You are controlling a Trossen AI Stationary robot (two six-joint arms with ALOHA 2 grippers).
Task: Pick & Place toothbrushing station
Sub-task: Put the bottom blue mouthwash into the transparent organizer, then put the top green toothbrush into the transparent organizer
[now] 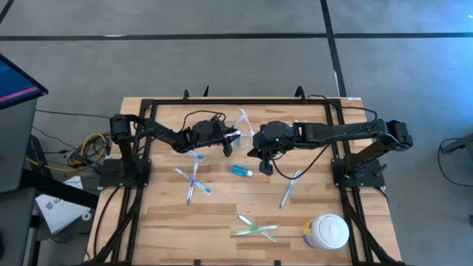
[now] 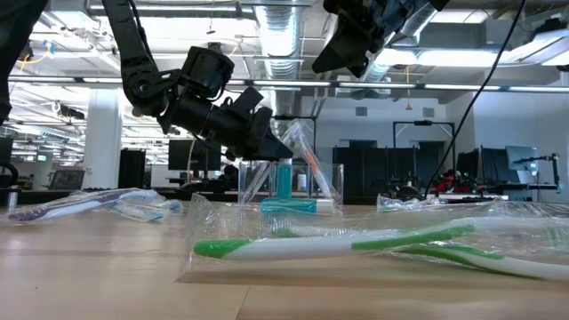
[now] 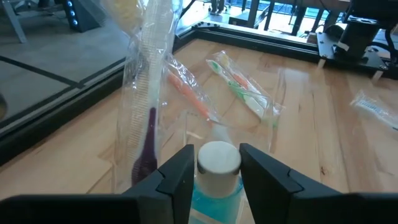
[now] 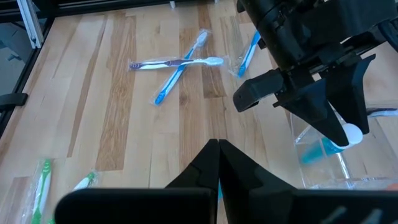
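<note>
A clear plastic holder (image 4: pixel 314 155) stands at the table's middle. Wrapped toothbrushes lean out of it: an orange one and a purple one. A teal tube with a white cap (image 3: pixel 219 158) stands upright in the holder. My left gripper (image 3: pixel 217 171) comes at it nearly level from the table's left, a finger on either side of the cap, slightly open. A second teal tube (image 1: pixel 242 171) lies on the table. My right gripper (image 4: pixel 217 162) hangs shut above the table beside the holder, holding nothing. My left gripper has a finger (image 3: pixel 180 174) close on each side of the upright tube's white cap (image 3: pixel 219 163). A thin gap shows on one side. Whether the other finger touches the cap I cannot tell. The tube stands in the holder, cap up.
Loose wrapped toothbrushes lie around: a purple and blue crossed pair (image 1: pixel 194 181), a blue one (image 1: pixel 290 188), a green crossed pair (image 1: pixel 255 227) near the front edge. A white lidded jar (image 1: pixel 327 233) stands at the front right. A black frame (image 1: pixel 148 103) rims the table.
</note>
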